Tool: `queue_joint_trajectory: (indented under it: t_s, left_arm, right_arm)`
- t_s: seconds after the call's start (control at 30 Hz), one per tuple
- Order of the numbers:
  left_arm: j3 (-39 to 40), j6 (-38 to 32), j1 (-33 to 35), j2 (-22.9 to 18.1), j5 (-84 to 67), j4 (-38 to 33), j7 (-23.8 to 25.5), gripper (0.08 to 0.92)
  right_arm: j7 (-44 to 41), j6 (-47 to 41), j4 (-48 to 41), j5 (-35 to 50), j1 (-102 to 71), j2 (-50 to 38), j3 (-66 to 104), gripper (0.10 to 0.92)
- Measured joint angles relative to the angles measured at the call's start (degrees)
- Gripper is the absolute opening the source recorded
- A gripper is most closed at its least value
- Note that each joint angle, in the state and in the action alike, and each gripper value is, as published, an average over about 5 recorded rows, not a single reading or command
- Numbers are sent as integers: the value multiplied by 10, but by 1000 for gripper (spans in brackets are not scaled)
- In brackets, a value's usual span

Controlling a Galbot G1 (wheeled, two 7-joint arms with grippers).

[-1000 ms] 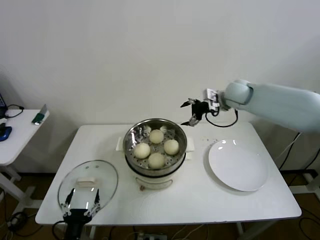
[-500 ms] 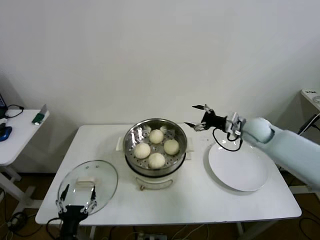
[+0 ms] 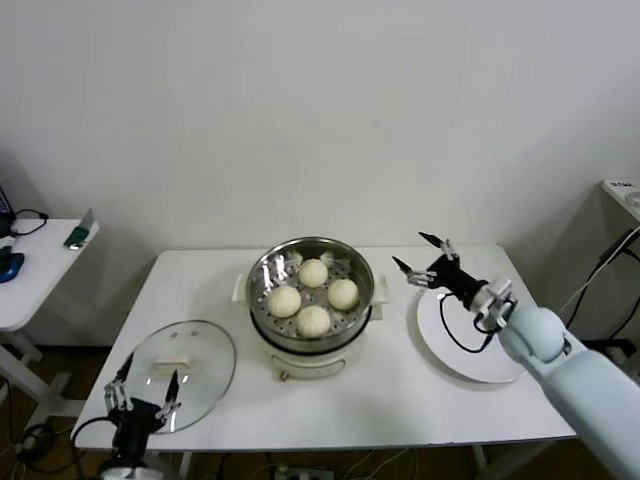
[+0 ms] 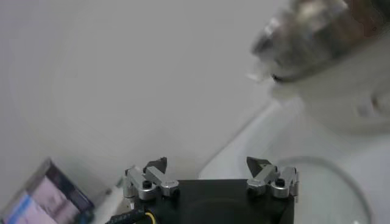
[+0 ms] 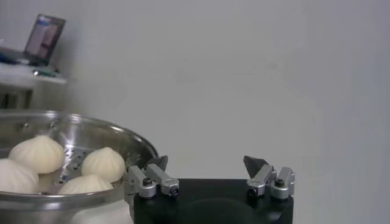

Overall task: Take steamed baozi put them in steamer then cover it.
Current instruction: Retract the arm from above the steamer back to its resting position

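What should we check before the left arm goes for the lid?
1. All four buns in the steamer: ok.
2. Steamer top free for the lid: ok, nothing over it.
3. Lid reachable: ok, flat on the table at the robot's left, handle up.
4. Left gripper ready: ok, open and empty, at the lid's near edge, not touching the handle.
5. Right gripper out of the way: ok, open and empty, above the plate beside the steamer.
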Motion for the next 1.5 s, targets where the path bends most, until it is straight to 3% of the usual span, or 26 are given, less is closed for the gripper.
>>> queue_joint_trajectory:
  t_s: [0.3, 0.57, 1.5]
  left_arm:
    - [13, 27, -29, 7, 256, 42, -6, 823]
    - [11, 24, -75, 7, 396, 109, -32, 823]
    - [18, 22, -212, 13, 499, 292, -97, 823]
  right_arm:
    - [4, 7, 19, -16, -147, 75, 151, 823]
    - [2, 15, 22, -28, -217, 115, 222, 823]
    - [-2, 28, -2, -66, -259, 155, 273, 823]
